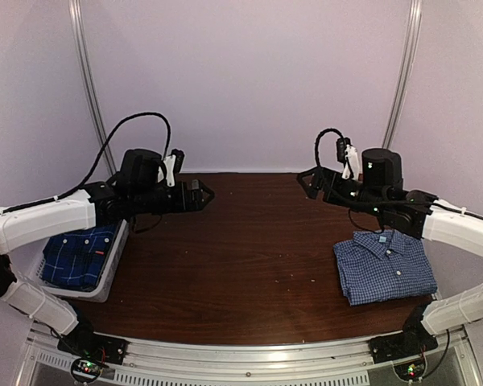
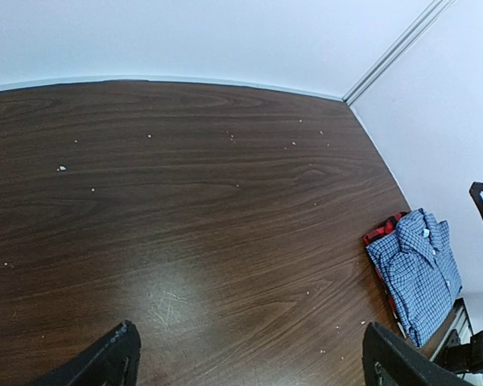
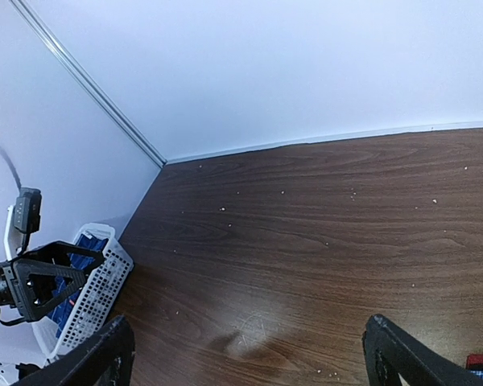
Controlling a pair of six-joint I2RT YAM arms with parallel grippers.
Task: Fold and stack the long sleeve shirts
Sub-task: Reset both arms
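Observation:
A folded blue-and-white gingham shirt (image 1: 384, 265) lies on the table at the right, collar up. In the left wrist view the same gingham shirt (image 2: 419, 273) rests on a red-and-black plaid shirt (image 2: 380, 232) whose edge shows beneath it. A darker blue plaid shirt (image 1: 74, 256) lies in the white basket (image 1: 117, 265) at the left. My left gripper (image 1: 198, 195) hovers open above the table's left rear, nothing between its fingers (image 2: 119, 356). My right gripper (image 1: 309, 183) hangs open over the right rear, behind the folded stack, also empty (image 3: 249, 347).
The dark wooden table (image 1: 249, 257) carries small white specks. Purple walls with metal corner rails close in the back and sides. In the right wrist view the white basket (image 3: 97, 293) stands by the left wall, with the left gripper (image 3: 40, 283) in front of it.

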